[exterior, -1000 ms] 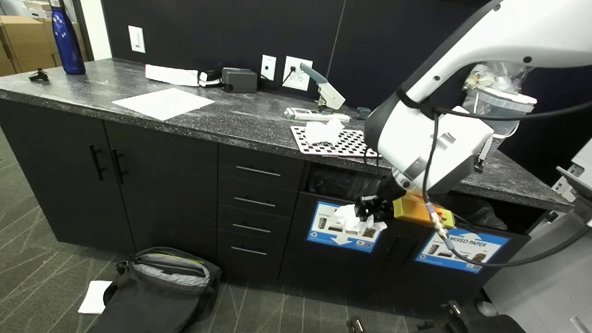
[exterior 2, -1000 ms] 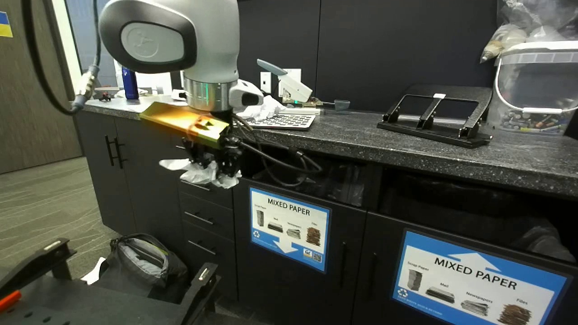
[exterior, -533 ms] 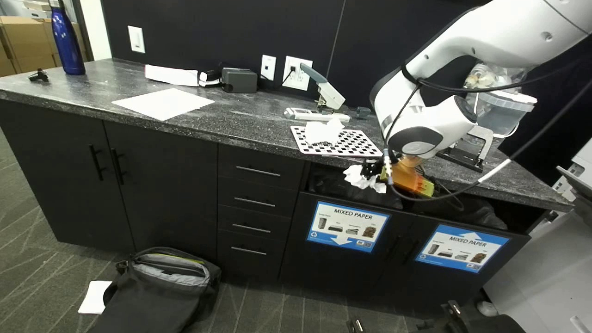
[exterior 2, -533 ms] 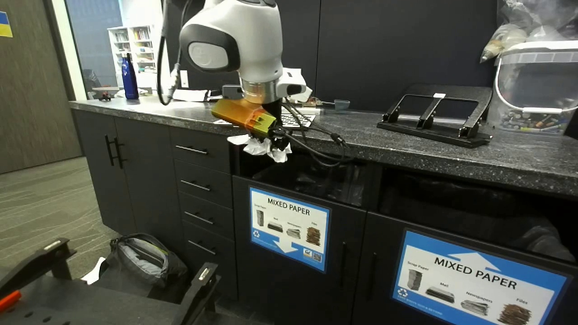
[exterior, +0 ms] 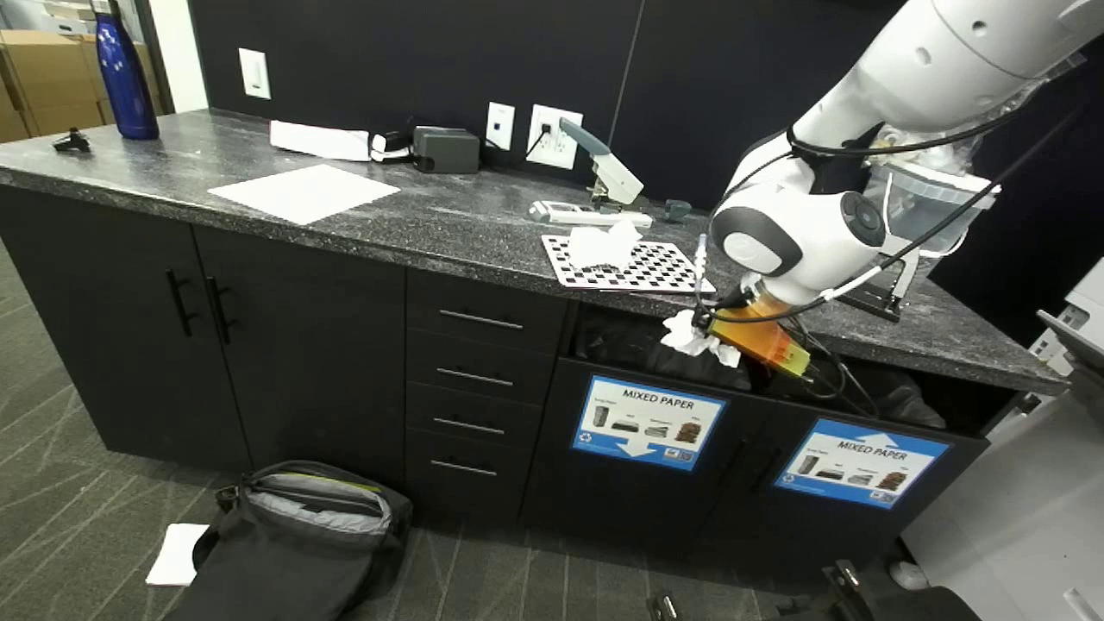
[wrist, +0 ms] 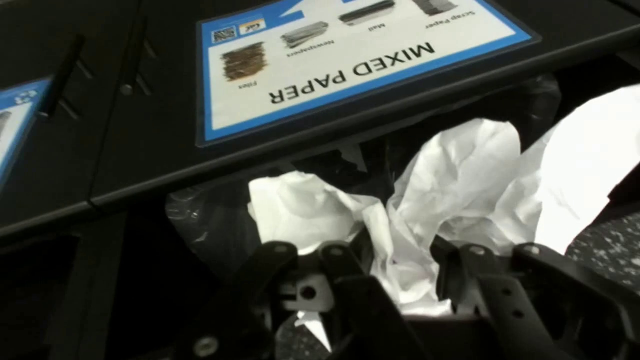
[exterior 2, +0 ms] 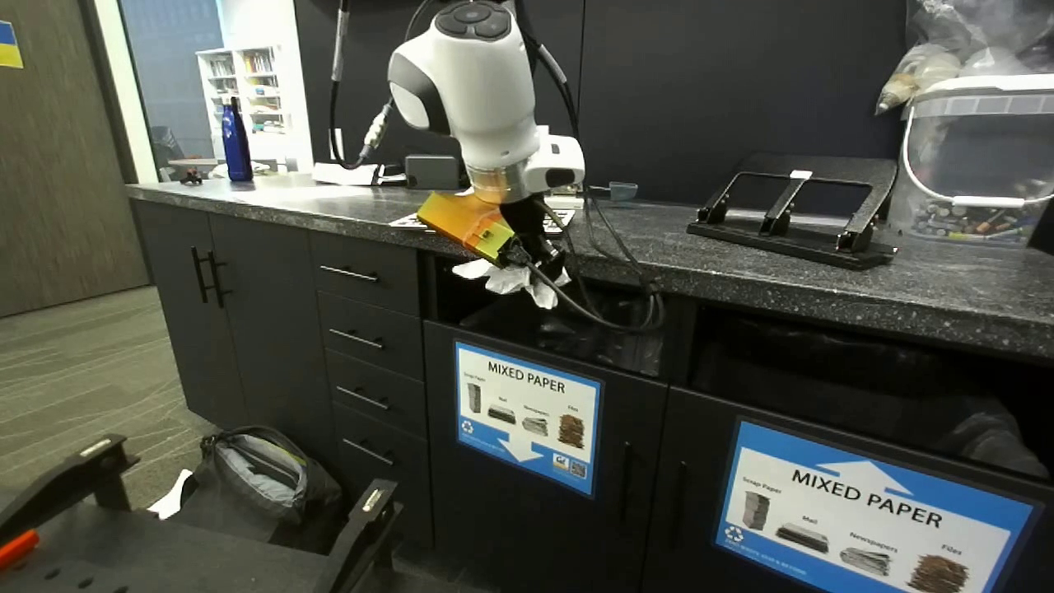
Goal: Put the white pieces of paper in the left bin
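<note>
Since one second ago, the gripper (wrist: 400,262) and the paper (wrist: 455,170) have risen: earlier, in an exterior view, the paper covered part of the label (exterior: 649,423) of the left bin (exterior 2: 527,527), and now both are at its opening. This paper is white and crumpled; the gripper pinches it between its two fingers (wrist: 350,275), and the loose ends spread to both sides. In the wrist view the paper hides part of the opening; whether it reaches inside, I cannot tell. Below the gripper, the label shows whole in both exterior views. To the right of the gripper is the right bin (exterior 2: 704,445). Behind the gripper runs the counter (exterior: 483,233). On it, to the left of the gripper in an exterior view, the second paper (exterior: 604,247) lies crumpled on the dotted sheet (exterior: 668,272). Farther left are the flat sheet (exterior: 306,193) and the bottle (exterior: 127,82).
</note>
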